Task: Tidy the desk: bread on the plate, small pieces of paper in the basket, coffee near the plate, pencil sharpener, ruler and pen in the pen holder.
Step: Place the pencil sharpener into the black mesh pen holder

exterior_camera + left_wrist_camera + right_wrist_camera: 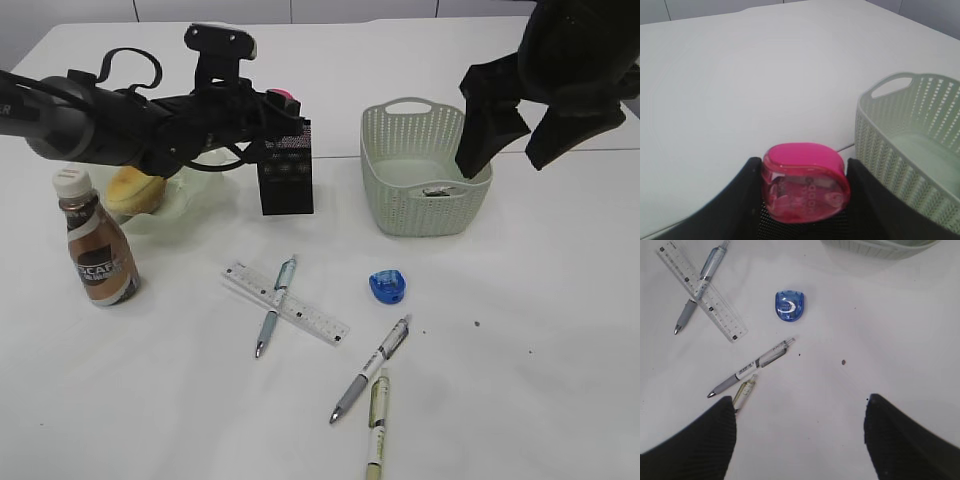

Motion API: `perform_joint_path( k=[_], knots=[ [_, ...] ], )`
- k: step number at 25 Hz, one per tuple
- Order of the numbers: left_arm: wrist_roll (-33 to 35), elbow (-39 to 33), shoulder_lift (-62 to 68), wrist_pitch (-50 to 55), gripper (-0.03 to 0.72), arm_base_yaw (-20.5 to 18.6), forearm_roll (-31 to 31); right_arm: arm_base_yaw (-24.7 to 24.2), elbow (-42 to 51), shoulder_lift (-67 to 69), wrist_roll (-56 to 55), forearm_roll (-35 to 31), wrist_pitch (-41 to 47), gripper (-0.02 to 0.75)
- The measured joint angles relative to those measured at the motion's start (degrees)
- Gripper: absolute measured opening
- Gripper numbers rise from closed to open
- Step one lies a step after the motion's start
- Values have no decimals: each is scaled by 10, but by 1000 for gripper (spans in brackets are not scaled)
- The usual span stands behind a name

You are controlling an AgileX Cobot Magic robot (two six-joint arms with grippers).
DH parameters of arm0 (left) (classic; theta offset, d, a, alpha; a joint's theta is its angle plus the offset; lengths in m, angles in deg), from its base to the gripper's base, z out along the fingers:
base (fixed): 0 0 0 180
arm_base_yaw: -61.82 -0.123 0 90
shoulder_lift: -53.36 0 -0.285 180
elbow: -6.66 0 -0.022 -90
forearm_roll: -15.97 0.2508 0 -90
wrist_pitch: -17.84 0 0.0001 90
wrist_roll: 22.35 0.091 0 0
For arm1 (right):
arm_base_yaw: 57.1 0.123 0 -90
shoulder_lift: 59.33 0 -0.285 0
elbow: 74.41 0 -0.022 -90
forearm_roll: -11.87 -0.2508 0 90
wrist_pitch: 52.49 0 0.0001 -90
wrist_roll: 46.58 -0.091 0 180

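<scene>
My left gripper [284,108] is shut on a pink pencil sharpener [805,182] and holds it just above the black mesh pen holder [285,178], whose mesh shows under the sharpener in the left wrist view [805,229]. My right gripper [800,440] is open and empty, raised near the green basket [425,170]. A blue pencil sharpener [388,287] lies on the table and also shows in the right wrist view [789,305]. A clear ruler [310,318] lies under a blue-grey pen [275,305]. The bread [130,190] sits on the clear plate [185,200]. The coffee bottle [95,250] stands in front of it.
Two more pens lie near the front: a grey one [372,368] and a yellowish one [376,425]. Something small and dark lies inside the basket [437,190]. The basket's near wall shows at the right of the left wrist view [910,145].
</scene>
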Motion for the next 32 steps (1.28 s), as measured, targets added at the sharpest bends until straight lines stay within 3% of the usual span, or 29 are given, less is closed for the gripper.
perform_joint_path(
  k=[32],
  knots=[
    [0, 1, 0, 10, 446, 0, 0, 0, 0, 0, 2, 0, 0, 584]
  ],
)
